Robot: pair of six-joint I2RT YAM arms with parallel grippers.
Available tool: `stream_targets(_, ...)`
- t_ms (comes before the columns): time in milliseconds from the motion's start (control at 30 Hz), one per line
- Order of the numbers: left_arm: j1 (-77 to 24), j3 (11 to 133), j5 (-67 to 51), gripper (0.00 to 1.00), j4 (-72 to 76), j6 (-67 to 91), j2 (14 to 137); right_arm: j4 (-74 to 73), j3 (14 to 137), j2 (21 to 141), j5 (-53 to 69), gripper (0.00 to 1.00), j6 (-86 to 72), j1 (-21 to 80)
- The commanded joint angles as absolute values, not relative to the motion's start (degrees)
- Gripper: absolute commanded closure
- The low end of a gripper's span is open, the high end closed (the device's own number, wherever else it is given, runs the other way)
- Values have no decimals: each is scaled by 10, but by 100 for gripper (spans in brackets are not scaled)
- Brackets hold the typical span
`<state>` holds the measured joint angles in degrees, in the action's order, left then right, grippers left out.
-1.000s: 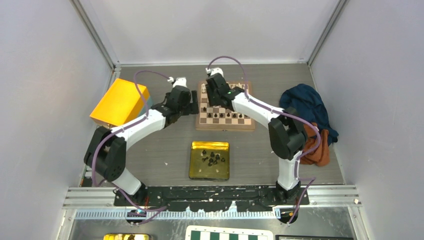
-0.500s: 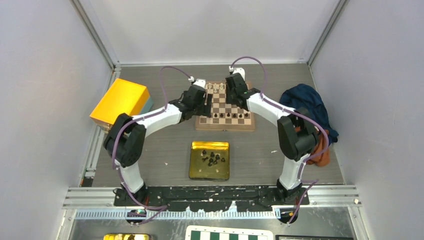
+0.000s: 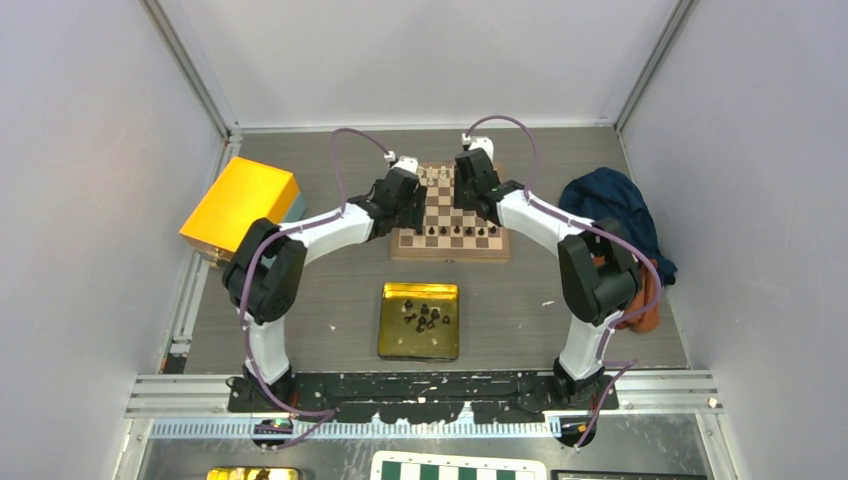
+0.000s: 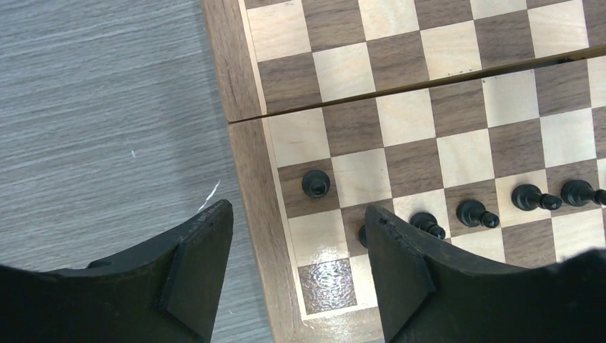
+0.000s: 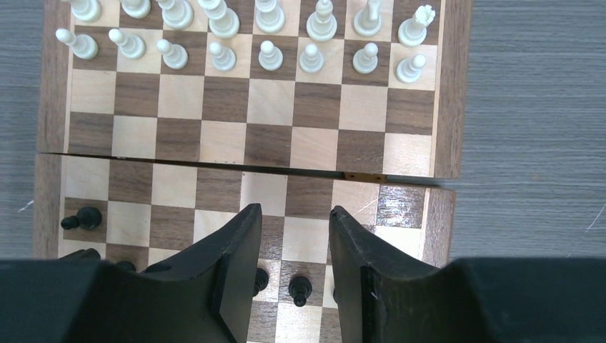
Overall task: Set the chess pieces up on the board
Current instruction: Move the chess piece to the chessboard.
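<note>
White-and-black L arm [image 3: 320, 228] w/ purple cable: base at 7 o'clock, elbow up, forearm reaching toward 1 o'clock. Black two-finger L claw [image 4: 296, 214] points down, jaws wide apart, nothing btwn. White-and-black R arm [image 3: 530, 215] rises from 5 toward 11 o'clock. Black R claw [image 5: 293, 213] points down, jaws apart but narrower, gripping nothing.

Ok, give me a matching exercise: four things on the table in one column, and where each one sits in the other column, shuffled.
Things:
1. white pieces
2. tray
3. yellow box
4. blue cloth

Places:
A. right side of the table
B. far rows of the board
C. near side of the board, mid-table
D. left side of the table

Pairs: 1-B, 2-C, 3-D, 4-A
</note>
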<state>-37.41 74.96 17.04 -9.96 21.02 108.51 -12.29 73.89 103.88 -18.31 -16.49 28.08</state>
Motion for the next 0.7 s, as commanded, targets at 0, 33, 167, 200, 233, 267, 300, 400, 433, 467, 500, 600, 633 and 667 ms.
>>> stream_targets(0, -380, 781, 198, 33, -73, 202, 1096, -89, 738, 1003, -179, 55, -171, 276)
stream_targets(33, -381, 784, 203, 34, -73, 203, 1099, -88, 738, 1003, -178, 55, -171, 275)
stream_targets(167, -381, 792, 211, 36, -70, 205, 1111, -85, 733, 1000, -177, 55, -170, 273)
stream_targets(200, -382, 795, 214, 37, -71, 206, 1114, -84, 732, 1000, -175, 55, -170, 272)
stream_targets(233, -382, 796, 216, 37, -70, 207, 1116, -83, 731, 1000, -175, 55, -170, 271)
stream_targets(267, -382, 798, 220, 38, -70, 207, 1118, -83, 729, 999, -173, 55, -170, 270)
stream_targets(300, -381, 799, 222, 38, -70, 208, 1120, -81, 728, 999, -172, 55, -170, 270)
stream_targets(400, -381, 798, 231, 40, -65, 210, 1122, -79, 726, 999, -170, 55, -170, 269)
stream_targets(433, -382, 797, 233, 40, -63, 210, 1122, -79, 726, 999, -169, 55, -170, 268)
stream_targets(467, -382, 797, 234, 41, -62, 209, 1123, -78, 726, 999, -168, 55, -170, 268)
stream_targets(500, -381, 797, 235, 41, -61, 210, 1123, -78, 726, 999, -167, 55, -170, 267)
stream_targets(600, -382, 797, 239, 41, -61, 210, 1125, -77, 725, 1001, -165, 55, -171, 267)
stream_targets(633, -381, 797, 240, 42, -59, 209, 1126, -75, 724, 1001, -165, 55, -171, 267)
stream_targets(667, -382, 798, 240, 42, -59, 209, 1127, -74, 723, 1002, -165, 55, -171, 267)
